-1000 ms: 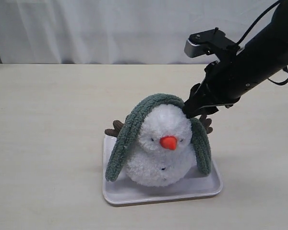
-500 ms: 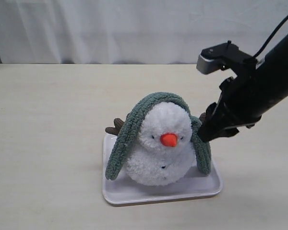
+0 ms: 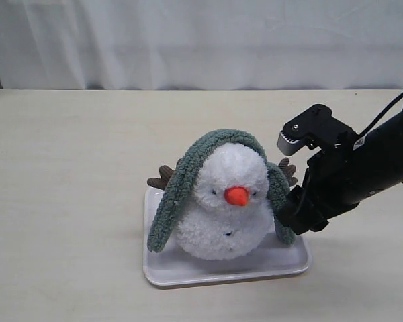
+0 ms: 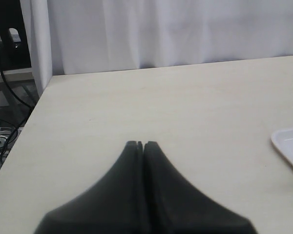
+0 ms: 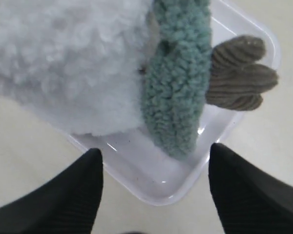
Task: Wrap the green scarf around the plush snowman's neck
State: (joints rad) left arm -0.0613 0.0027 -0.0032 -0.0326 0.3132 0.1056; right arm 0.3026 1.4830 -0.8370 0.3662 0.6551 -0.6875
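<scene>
Lowered to the tray, the right hand gapes, partly hiding the green scarf.

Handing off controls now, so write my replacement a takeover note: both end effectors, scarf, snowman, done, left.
Left end effector: shut, empty.
Right end effector: open, poised at one hanging end of the fuzzy dusty-green knit scarf.
Fluffy white plush snowman sits on the white rectangular tray.
Done: scarf draped over its head, ends hanging either side.
Left: bring it down and wrap it round the neck.
</scene>
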